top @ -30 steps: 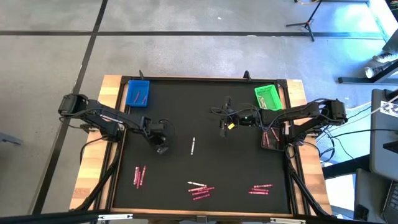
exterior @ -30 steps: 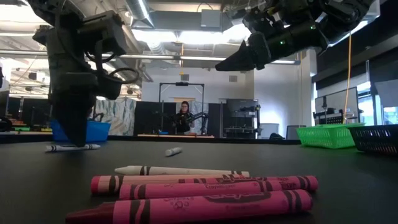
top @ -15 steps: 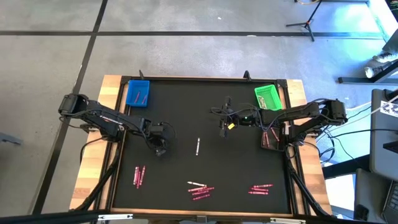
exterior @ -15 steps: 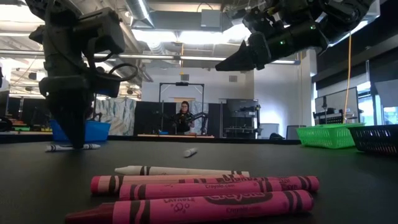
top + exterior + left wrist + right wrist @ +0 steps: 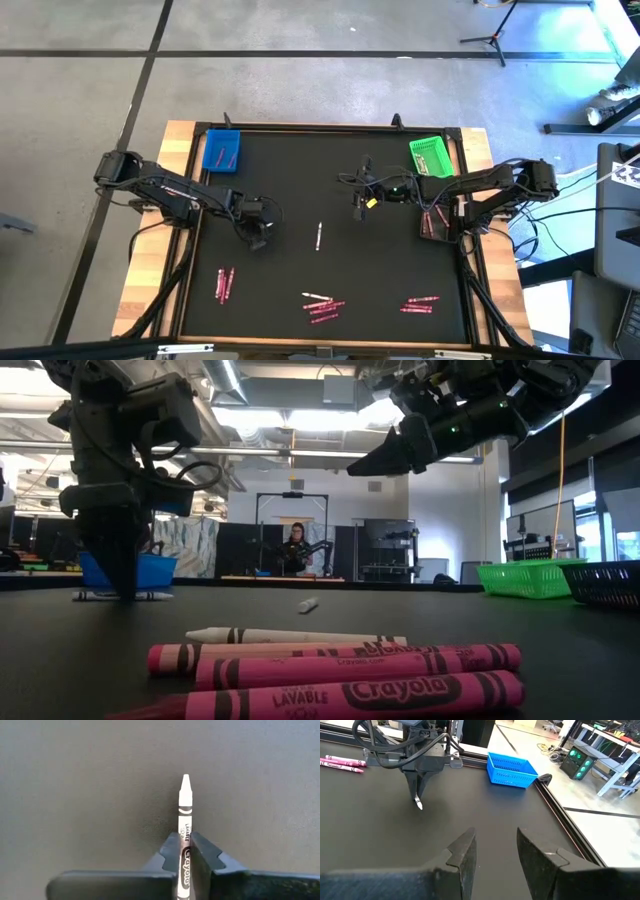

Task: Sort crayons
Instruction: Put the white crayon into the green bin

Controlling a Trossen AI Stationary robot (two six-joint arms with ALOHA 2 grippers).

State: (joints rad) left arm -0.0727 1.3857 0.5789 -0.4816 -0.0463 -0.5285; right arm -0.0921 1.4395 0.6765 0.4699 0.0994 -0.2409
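Note:
A white crayon (image 5: 185, 815) lies on the black table mat, and my left gripper (image 5: 185, 862) is shut on it at the table's left middle (image 5: 258, 238). In the low view this crayon (image 5: 150, 596) lies flat under the gripper (image 5: 115, 585). A second white crayon (image 5: 318, 236) lies loose at mid-table. Pink crayons lie in groups near the front edge (image 5: 224, 283), (image 5: 322, 305), (image 5: 420, 302). My right gripper (image 5: 492, 850) hangs open above the table's right middle (image 5: 358, 205), holding nothing. My left gripper pinches the white crayon's paper-wrapped body (image 5: 184, 837) between its two fingers (image 5: 205, 852), one on each long side. The fingers come steeply from above and lie across the crayon. The pointed end (image 5: 185, 782) sticks out past them. The crayon lies flat on the mat.
A blue tray (image 5: 221, 150) holding a few pink crayons stands at the far left corner, a green tray (image 5: 431, 155) at the far right. A dark tray (image 5: 437, 222) with pink crayons sits at the right edge. A person (image 5: 296, 550) sits far behind the table.
My left gripper has stayed in place, rolled a little about its own axis and shut on the white crayon beneath it. The loose white crayon at mid-table has rolled a short way toward the table's right edge and stopped.

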